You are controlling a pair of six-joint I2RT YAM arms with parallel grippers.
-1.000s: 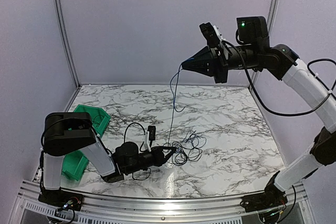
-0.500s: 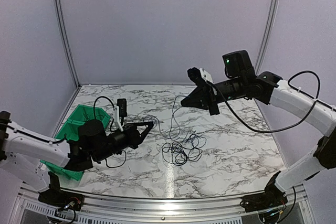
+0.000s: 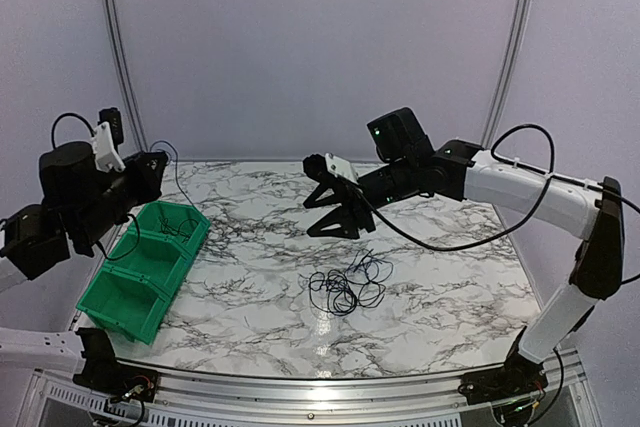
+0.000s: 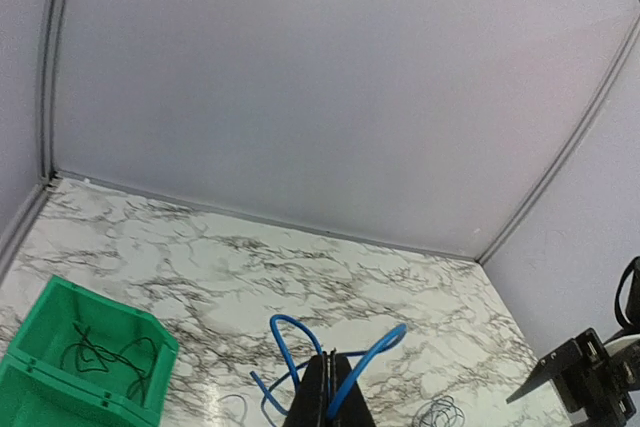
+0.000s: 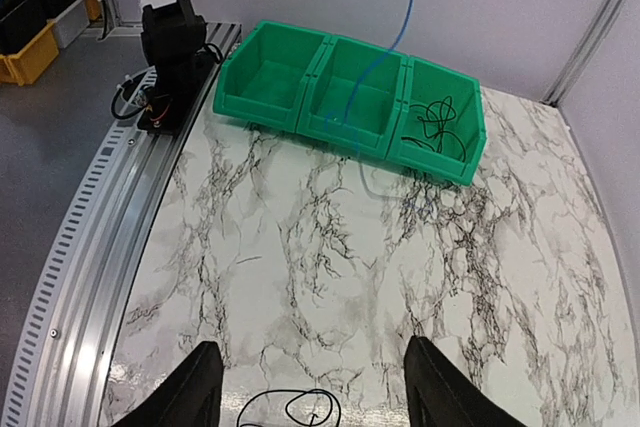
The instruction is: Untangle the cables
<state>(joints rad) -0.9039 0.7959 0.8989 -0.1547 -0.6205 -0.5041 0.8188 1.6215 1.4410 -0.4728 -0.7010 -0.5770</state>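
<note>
Green bin, black cable in its end compartment, left gripper high, clamped on blue cable, right gripper over table, jaws apart.

1. The left gripper has left the lower middle of the tabletop, beside the cable pile. It is now raised at the frame's upper left, above the green bin.
2. The blue cable, once strung up to the right gripper, now hangs from the clamped left gripper.
3. The right gripper has dropped from upper right to centre, jaws spread, holding nothing.
</note>
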